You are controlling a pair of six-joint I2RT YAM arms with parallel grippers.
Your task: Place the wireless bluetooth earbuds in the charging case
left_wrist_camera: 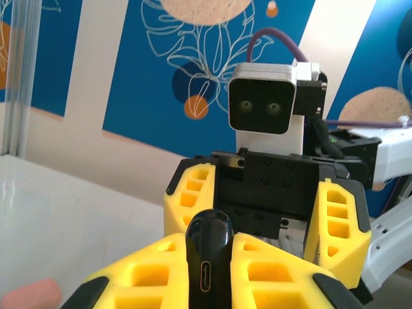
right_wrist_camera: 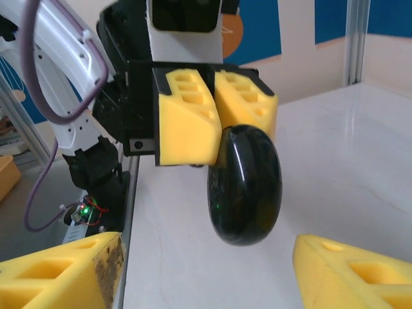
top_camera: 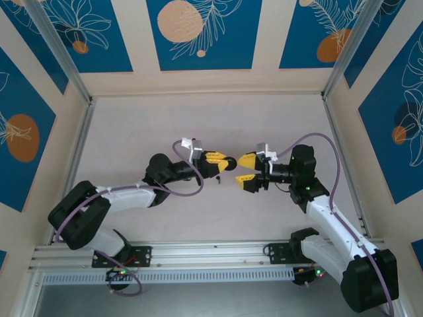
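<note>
The surface (top_camera: 198,125) is bounded by an aluminium rail (top_camera: 69,165) on the left, a matching rail on the right, and a patterned blue back wall (top_camera: 201,33). Broad bare room lies between the arms and the back wall, and to either side of them. Both arms reach inward and meet nose to nose near the middle of the surface.

A pink rounded patch shows low in the left wrist view (blurred, so its exact shape cannot be told). Nothing else stands between the two claws.

The left claw (top_camera: 228,163) is closed on the charging case (right_wrist_camera: 244,193), pinching its upper part between the yellow fingers. The rest of the case hangs below the fingertips, clear of the surface. The right claw (right_wrist_camera: 206,277) faces it with jaws spread wide, one finger to each side of the case, touching nothing and holding nothing.

The case is glossy black, rounded and pebble-like, with a narrow edge. A small oblong port sits in that edge, facing the left wrist camera
</note>
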